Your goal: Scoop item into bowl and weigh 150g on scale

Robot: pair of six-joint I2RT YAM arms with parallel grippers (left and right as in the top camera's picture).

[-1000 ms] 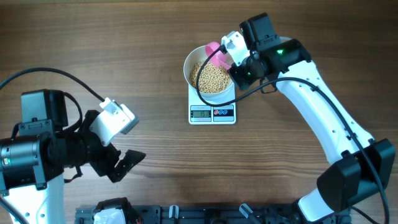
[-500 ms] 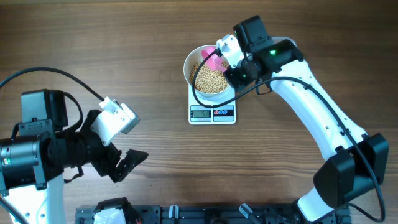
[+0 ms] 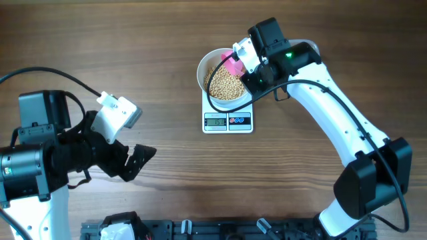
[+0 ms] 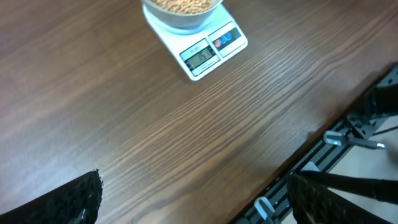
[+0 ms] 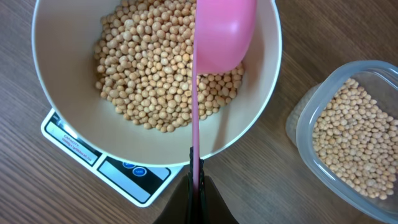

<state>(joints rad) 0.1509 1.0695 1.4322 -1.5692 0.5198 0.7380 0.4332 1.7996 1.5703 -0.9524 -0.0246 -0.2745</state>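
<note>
Seen from overhead, a round white deep bowl (image 3: 207, 65) of small round tan-yellow beans (image 3: 225, 85) is carried by a small white square digital scale (image 3: 228, 121), which is set toward the far edge of the brown wooden tabletop (image 3: 167, 40), right of its middle. A pink plastic scoop (image 3: 230, 61) is pinched by its handle in the right hand (image 3: 245, 65) at the bowl's right rim. The left hand (image 3: 132, 164) is held spread over bare wood near the tabletop's left near corner, well apart from the scale.

From the left wrist, the two dark fingers (image 4: 65, 202) are seen wide apart with nothing between them. The scale (image 4: 211, 50) and the underside of the bowl (image 4: 183, 17) are caught at the top of the view; the grey display is lit, but its digits cannot be read.

From the right wrist, the scoop's thin handle (image 5: 195, 124) is clamped between the closed fingertips (image 5: 184, 202), and the scoop's head (image 5: 225, 31) is held over the beans (image 5: 149, 81) inside the bowl (image 5: 268, 93). Whether they are touched by it cannot be told. Just beside the bowl, a clear rounded plastic tub (image 5: 297, 121) holding more beans is seen on the tabletop.
</note>
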